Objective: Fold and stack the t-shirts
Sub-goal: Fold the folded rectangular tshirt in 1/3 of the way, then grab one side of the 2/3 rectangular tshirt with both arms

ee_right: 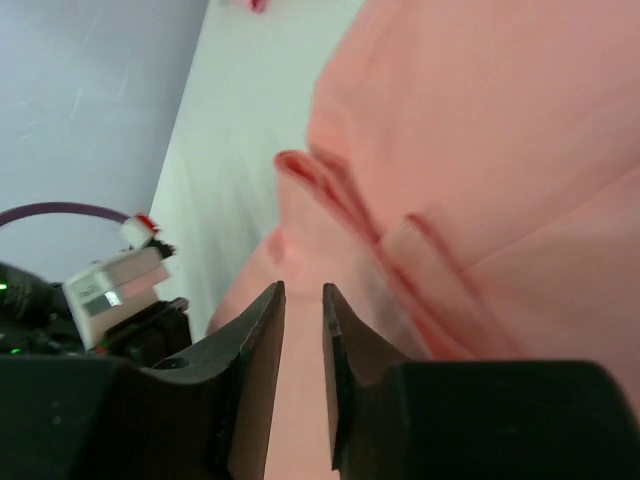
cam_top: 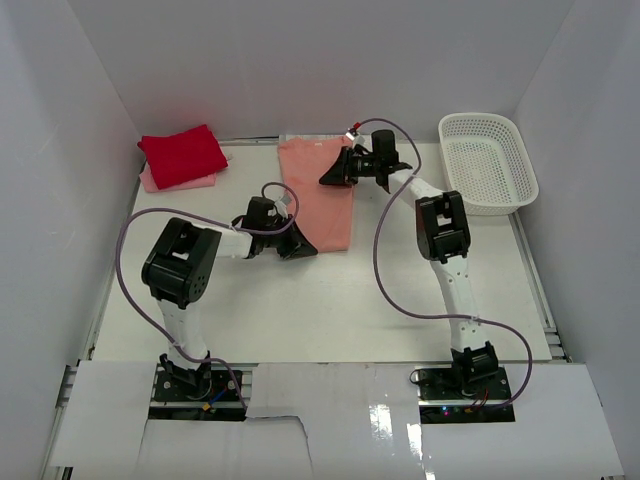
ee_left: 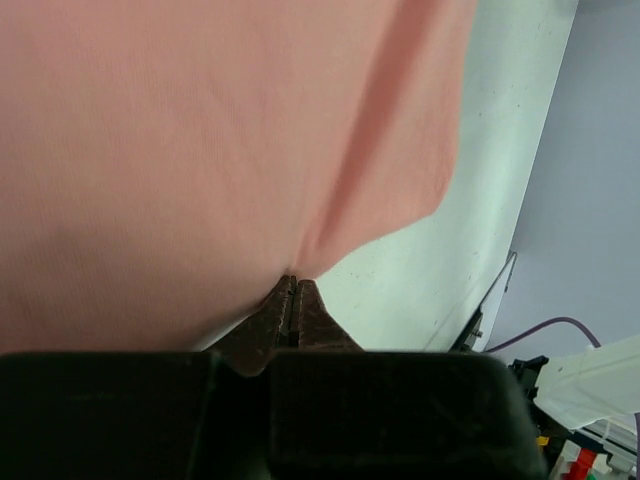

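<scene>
The salmon-pink t-shirt [cam_top: 322,195] lies as a long folded strip at the table's back middle. It fills the left wrist view [ee_left: 200,150] and the right wrist view [ee_right: 480,150]. My left gripper [cam_top: 299,246] sits at the shirt's near left corner, and its jaws [ee_left: 292,282] are shut on the cloth's edge. My right gripper [cam_top: 329,178] hovers over the shirt's far part, and its jaws [ee_right: 303,292] stand narrowly apart above the cloth and its folded hem. The bright red t-shirt [cam_top: 182,155] lies folded on the pale pink t-shirt [cam_top: 152,182] at the back left.
A white lattice basket [cam_top: 478,118] stands at the back right, with nothing showing inside. White walls close in the table at the left, back and right. Purple cables loop from both arms over the white table [cam_top: 330,300].
</scene>
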Controlling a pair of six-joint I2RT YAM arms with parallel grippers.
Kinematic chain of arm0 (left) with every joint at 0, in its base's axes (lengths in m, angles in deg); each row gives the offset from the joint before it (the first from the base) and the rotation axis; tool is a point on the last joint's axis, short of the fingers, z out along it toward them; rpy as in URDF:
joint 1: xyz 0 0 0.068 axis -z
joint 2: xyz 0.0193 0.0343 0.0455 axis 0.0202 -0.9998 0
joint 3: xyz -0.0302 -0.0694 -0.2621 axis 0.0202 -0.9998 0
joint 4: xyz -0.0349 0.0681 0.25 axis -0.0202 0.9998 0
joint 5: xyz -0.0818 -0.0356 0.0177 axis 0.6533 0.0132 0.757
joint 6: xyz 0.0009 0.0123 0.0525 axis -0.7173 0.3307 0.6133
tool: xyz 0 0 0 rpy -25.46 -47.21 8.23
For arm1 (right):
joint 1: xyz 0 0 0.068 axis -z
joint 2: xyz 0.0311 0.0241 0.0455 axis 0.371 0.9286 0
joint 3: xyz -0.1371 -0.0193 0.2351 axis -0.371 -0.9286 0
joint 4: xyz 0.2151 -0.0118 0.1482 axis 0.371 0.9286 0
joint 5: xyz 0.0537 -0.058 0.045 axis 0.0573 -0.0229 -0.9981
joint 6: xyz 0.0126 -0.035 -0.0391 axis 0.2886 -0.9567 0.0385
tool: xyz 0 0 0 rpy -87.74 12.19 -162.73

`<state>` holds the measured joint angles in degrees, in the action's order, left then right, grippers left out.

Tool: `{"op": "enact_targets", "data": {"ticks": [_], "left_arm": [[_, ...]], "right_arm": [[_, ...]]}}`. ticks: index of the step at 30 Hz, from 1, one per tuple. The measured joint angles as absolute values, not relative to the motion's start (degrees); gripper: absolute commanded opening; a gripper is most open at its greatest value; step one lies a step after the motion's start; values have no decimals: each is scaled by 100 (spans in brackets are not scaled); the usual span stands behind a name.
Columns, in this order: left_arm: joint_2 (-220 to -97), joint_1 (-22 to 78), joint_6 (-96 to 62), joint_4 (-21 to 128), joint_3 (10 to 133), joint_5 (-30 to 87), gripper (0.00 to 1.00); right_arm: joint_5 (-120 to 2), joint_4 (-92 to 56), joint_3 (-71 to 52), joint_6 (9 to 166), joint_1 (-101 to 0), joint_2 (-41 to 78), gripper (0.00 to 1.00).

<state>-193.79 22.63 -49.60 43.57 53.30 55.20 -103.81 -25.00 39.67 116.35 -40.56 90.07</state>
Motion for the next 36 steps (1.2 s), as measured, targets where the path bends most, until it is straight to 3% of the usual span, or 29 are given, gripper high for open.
{"op": "enact_targets", "data": {"ticks": [3,11,14,16,17,19,20,23,26,30,33,36], "left_arm": [[-19377,2364,-4975,4535,5365,5511,1],[-19377,2552,-5032,4766,5818,5487,0],[-19355,2565,-5001,4943,5949,5408,0],[-19289,2561,-4945,5206,6049,5308,3],[-19204,2545,-4905,5407,6102,5214,21],[-18939,2445,-4862,5675,6130,5150,45],[-18765,2342,-4835,5789,6124,5159,61],[-18124,1811,-4824,5995,6089,5209,75],[-17584,1295,-4717,6268,6078,5163,77],[-17224,1101,-4462,6574,5966,5111,78],[-17182,1098,-4293,6749,5765,5115,88],[-17187,1074,-4206,6895,5474,5124,90]], "right_arm": [[-10426,-2570,3447,11627,-3962,8354,48],[-10831,-4445,1031,12285,-3768,5281,60],[-10979,-4764,496,12398,-3763,4680,62],[-10953,-4480,129,12247,-3766,4437,73],[-10835,-4218,-112,12022,-3772,4323,78],[-10571,-3368,-481,11622,-3792,4177,80],[-10391,-2880,-595,11382,-3809,4159,80],[-9898,-1717,-964,10853,-3871,4109,81],[-9533,-1097,-1762,10623,-3949,3807,90],[-9465,-828,-2606,10532,-4030,3543,92],[-9484,-922,-2962,10562,-4045,3545,92],[-9502,-1202,-3253,10702,-4056,3574,92]]}}
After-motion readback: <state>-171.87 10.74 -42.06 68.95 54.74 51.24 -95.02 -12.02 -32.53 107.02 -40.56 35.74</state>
